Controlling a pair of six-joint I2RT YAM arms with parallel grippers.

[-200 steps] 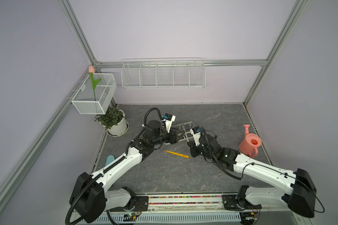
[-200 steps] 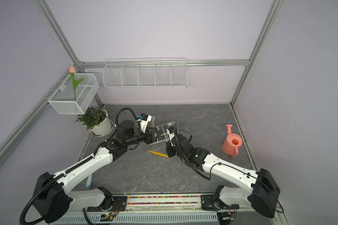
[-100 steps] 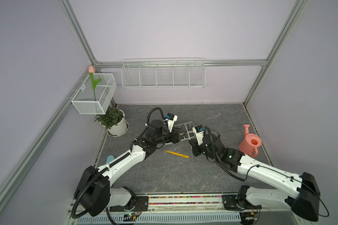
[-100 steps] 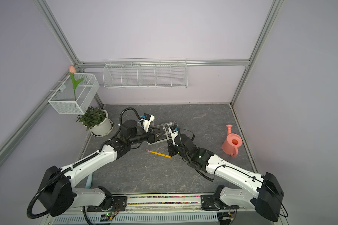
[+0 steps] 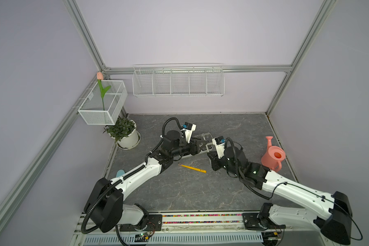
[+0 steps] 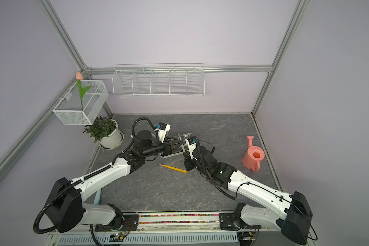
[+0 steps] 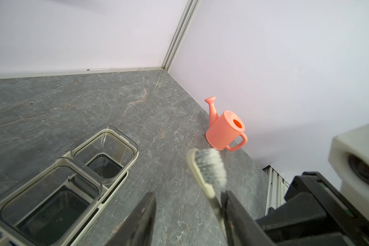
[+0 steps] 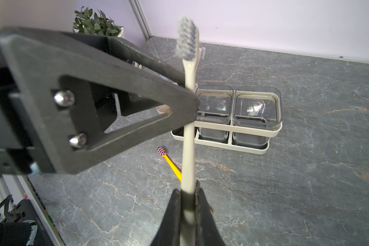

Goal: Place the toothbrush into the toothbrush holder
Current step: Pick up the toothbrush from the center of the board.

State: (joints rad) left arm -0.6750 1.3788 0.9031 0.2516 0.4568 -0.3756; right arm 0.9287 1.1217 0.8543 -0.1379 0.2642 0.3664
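A cream toothbrush (image 8: 189, 132) with grey bristles (image 7: 210, 166) is held by its handle in my right gripper (image 8: 188, 191), which is shut on it, head pointing away from the wrist. My left gripper (image 7: 188, 193) is open around the brush's neck: one finger (image 7: 239, 213) touches it, and the other stands apart. The toothbrush holder (image 8: 256, 127), a cream rack with two clear square cups (image 7: 107, 155), stands on the floor just beyond both grippers. In both top views it (image 5: 206, 136) (image 6: 186, 135) is largely covered by the arms.
A yellow toothbrush (image 5: 192, 167) (image 6: 172, 167) (image 8: 170, 161) lies on the grey floor in front of the holder. A pink watering can (image 5: 273, 156) (image 7: 224, 132) stands by the right wall, a potted plant (image 5: 124, 132) by the left. A wire basket (image 5: 178, 85) and a mesh box (image 5: 102, 106) hang on the walls.
The left gripper has drifted slightly to the right over the holder, and the right gripper has risen slightly. The right gripper's hold on the cream toothbrush and the left gripper's opening look unchanged.
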